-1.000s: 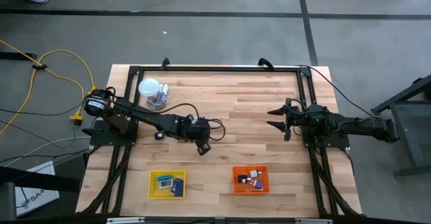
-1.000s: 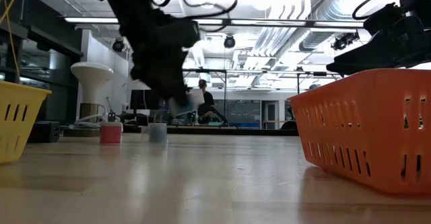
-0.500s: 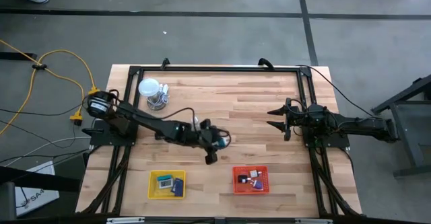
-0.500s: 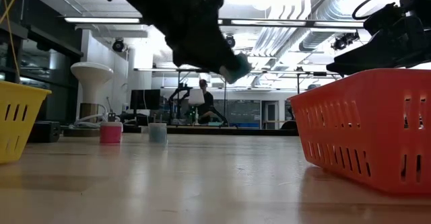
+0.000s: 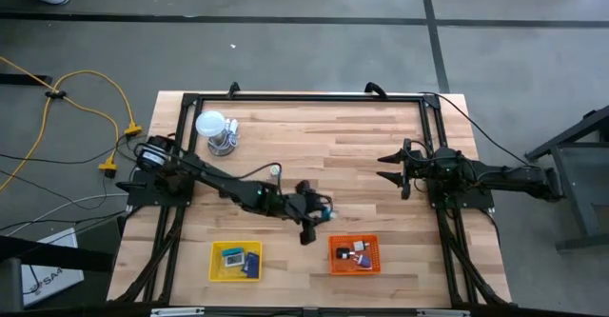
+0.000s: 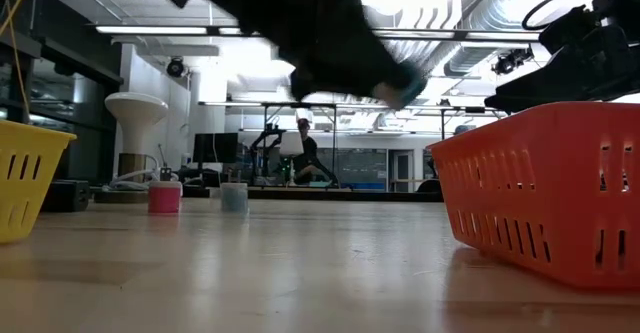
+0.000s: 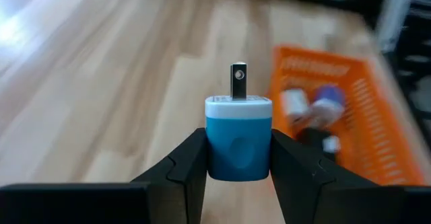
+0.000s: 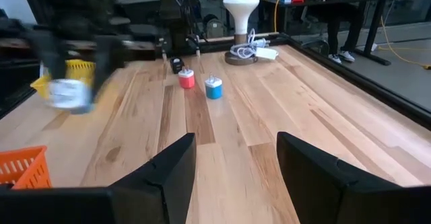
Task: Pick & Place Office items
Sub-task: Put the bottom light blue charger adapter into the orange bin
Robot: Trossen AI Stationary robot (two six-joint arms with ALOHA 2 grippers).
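Observation:
My left gripper [image 5: 325, 207] is shut on a small blue plug adapter [image 7: 238, 143] with a white top and metal prongs. It is above the table's middle, just left of the orange mesh tray [image 5: 354, 241]. The low view shows it high over the wood [image 6: 405, 83]. The orange tray holds several small items [image 7: 316, 106]. The yellow mesh tray [image 5: 217, 260] holds a few more. A red plug adapter and a blue one [image 8: 213, 88] stand on the table. My right gripper [image 5: 388, 165] is open and empty at the table's right side. My left gripper pinches the adapter's blue body by two opposite sides [image 7: 214, 153] between its two fingers. The white top and the prongs [image 7: 238, 81] stick out beyond the fingertips. The adapter is lifted clear of the table.
A white bulb-shaped lamp on a round base [image 5: 213, 128] stands at the far left. A small black item [image 8: 176, 65] lies near the two plug adapters. Bare wood lies between the two arms and between the trays. A black frame [image 5: 304, 96] edges the table.
My left gripper has gone toward the table's right and near edges, toward the orange tray, carrying the blue adapter clear of the table. My right arm has kept still.

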